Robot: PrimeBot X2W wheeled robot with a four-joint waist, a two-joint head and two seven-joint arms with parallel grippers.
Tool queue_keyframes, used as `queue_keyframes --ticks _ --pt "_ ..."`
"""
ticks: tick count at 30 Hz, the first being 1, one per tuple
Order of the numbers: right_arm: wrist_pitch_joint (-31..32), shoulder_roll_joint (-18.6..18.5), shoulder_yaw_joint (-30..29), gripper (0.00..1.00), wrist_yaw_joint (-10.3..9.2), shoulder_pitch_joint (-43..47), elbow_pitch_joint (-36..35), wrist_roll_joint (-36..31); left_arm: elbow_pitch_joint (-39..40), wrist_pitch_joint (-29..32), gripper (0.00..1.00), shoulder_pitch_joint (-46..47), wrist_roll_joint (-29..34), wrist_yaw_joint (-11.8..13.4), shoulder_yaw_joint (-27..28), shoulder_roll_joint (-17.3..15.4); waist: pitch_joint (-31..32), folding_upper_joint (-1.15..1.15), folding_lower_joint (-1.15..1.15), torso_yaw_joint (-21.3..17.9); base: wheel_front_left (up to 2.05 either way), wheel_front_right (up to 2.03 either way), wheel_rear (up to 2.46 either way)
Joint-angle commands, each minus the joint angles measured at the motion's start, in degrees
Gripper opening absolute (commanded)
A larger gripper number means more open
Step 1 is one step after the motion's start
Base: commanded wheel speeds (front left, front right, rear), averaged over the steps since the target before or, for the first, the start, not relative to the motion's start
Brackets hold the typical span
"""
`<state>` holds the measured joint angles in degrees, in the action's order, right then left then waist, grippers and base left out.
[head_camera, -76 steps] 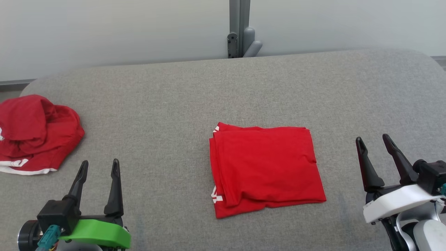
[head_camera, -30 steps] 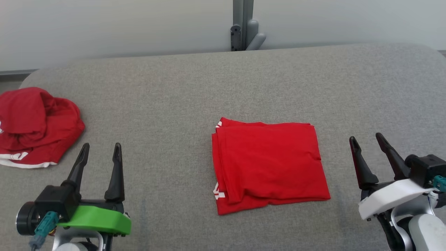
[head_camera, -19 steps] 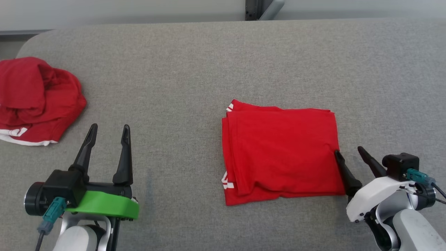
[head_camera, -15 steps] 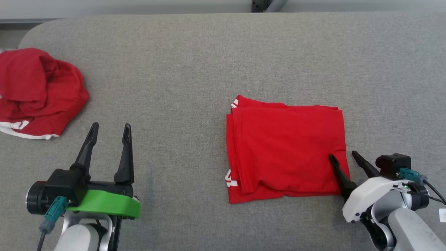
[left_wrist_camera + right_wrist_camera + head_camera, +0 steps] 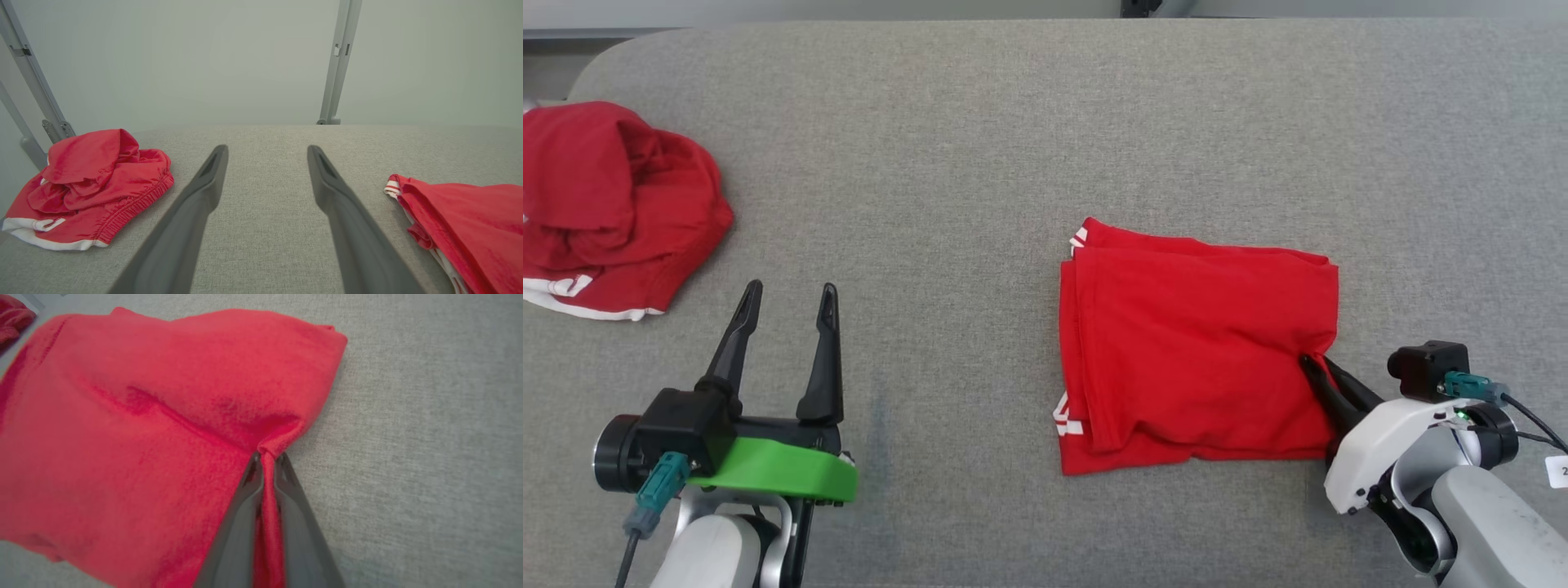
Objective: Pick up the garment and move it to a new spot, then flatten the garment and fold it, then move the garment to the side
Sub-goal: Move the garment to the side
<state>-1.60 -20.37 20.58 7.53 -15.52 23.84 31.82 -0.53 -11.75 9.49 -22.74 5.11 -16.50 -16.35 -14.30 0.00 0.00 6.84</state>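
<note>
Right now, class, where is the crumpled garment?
In the head view, the crumpled garment lies at the left edge of the grey surface, beyond the left gripper.

A crumpled heap of red cloth (image 5: pixel 613 208) with white trim is seen at the left edge of the grey fabric-covered surface (image 5: pixel 947 147). Beyond the surface, grey metal posts (image 5: pixel 339 61) are set against a pale wall (image 5: pixel 204 61).

The heap (image 5: pixel 613 204) runs off the head view's left edge. The folded garment (image 5: pixel 461 228) is cut at the left wrist view's lower right; its pinched fold hides between the right gripper's (image 5: pixel 267 456) fingers.
</note>
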Motion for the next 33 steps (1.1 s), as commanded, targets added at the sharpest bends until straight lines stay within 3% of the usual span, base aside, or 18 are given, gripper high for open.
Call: queue_keyframes --ticks 1,5,13,21,26,33 --pt "-0.09 -1.42 0.83 0.00 -0.09 0.72 -0.42 0.35 0.05 -0.30 1.00 0.52 -0.55 0.06 0.07 -0.20 0.48 0.00 0.00 -1.08 0.00 0.00 0.00" --pt "-0.42 -2.35 1.93 0.00 -0.09 0.60 -2.29 0.34 0.88 -0.19 1.00 0.06 -0.33 0.21 0.17 -0.82 0.58 0.00 0.00 -3.36 0.00 0.00 0.00" --pt "-0.80 -4.62 3.81 0.00 -0.09 0.86 -7.13 -1.42 4.34 2.28 1.00 -1.34 0.33 0.96 0.40 -2.94 0.01 0.00 0.00 -12.83 0.00 0.00 0.00" --pt "-1.37 -5.70 6.91 0.00 -0.09 -5.54 -7.16 -1.08 7.75 5.10 1.00 1.57 1.16 0.30 0.05 -5.27 -4.08 0.00 0.00 -20.25 0.00 0.00 0.00" --pt "-3.95 -8.98 10.41 0.00 -0.09 -13.66 -4.99 -1.61 10.44 7.14 1.00 4.84 2.36 -0.24 -0.52 -6.58 -8.59 0.00 0.00 -22.60 0.00 0.00 0.00" --pt "-8.48 -16.96 11.28 0.00 -0.09 -23.53 0.72 0.72 14.07 10.02 1.00 9.27 3.94 -1.17 -1.35 -8.44 -14.87 0.00 0.00 -24.32 0.00 0.00 0.00"
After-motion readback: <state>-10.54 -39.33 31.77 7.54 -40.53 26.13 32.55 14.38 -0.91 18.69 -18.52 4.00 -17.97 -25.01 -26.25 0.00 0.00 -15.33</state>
